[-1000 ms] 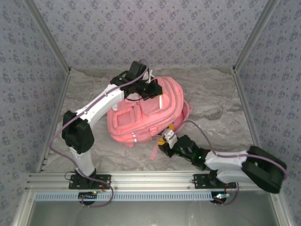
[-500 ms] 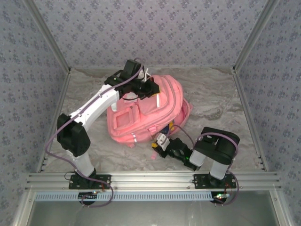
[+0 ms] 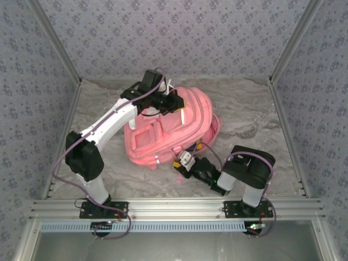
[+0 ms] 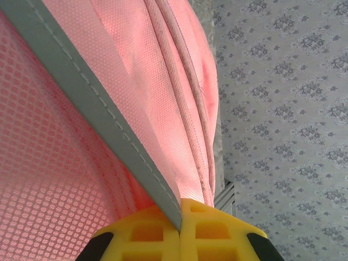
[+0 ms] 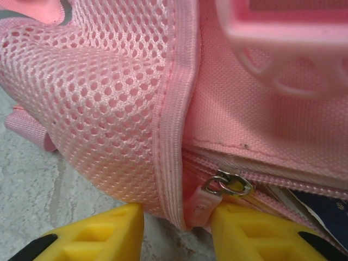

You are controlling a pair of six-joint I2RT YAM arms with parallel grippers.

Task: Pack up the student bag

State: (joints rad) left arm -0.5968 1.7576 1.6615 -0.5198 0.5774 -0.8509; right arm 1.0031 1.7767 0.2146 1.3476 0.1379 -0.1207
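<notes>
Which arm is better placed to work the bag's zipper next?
Right. The right gripper has its jaws apart on either side of the zipper pull of the student bag; the left gripper is shut on its grey strip.

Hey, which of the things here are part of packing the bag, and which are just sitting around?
Part of the job: pink backpack, its zip pull, left gripper clamped on its grey strip, right gripper open at the zip.
Just surroundings: marble table, patterned walls, metal rail.
</notes>
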